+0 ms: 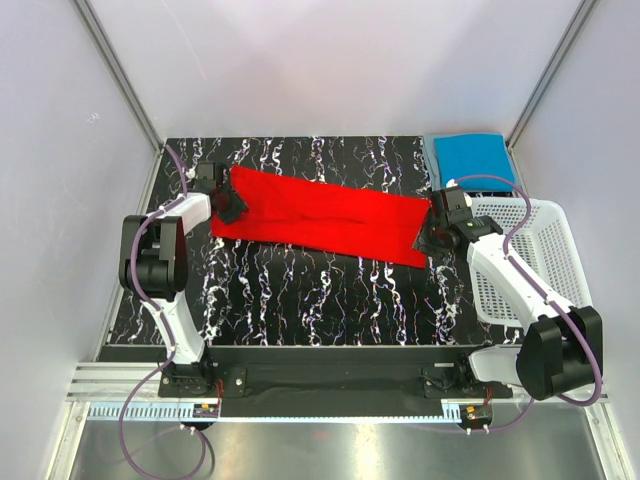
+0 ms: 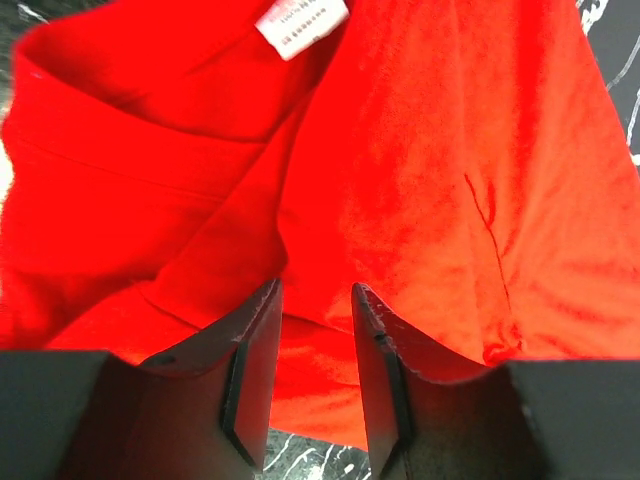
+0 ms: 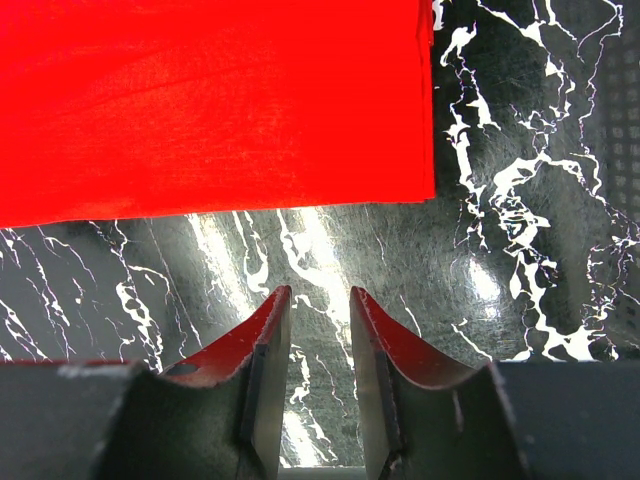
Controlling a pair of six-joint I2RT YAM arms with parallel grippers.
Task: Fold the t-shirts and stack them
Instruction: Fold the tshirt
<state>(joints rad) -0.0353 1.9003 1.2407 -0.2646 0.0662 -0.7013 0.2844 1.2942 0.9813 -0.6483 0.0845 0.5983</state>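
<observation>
**Red shirt spans jaw to jaw, one end at each gripper**

Top external: the red t-shirt lies as a long, narrow strip on the table. Its long axis runs from the left gripper to the right gripper. Each arm is nearest its own end, so a fold that brings end to end would likely need both. A blue t-shirt lies folded beyond the right gripper's far side, next to the basket. How wide either gripper stands cannot be read from up here.

Left wrist: the fingers stand a narrow gap apart. Red cloth fills the space ahead of and under them, bunched in soft folds, with a white label far ahead of the tips. No fold looks pinched between the pads. This is the collar end, which the top view does not reveal.

Right wrist: the jaws are likewise slightly apart and empty, with bare table between them. The shirt's hem and its right-hand corner lie ahead of the tips and apart from them, so this gripper must reach forward before it can grasp.
</observation>
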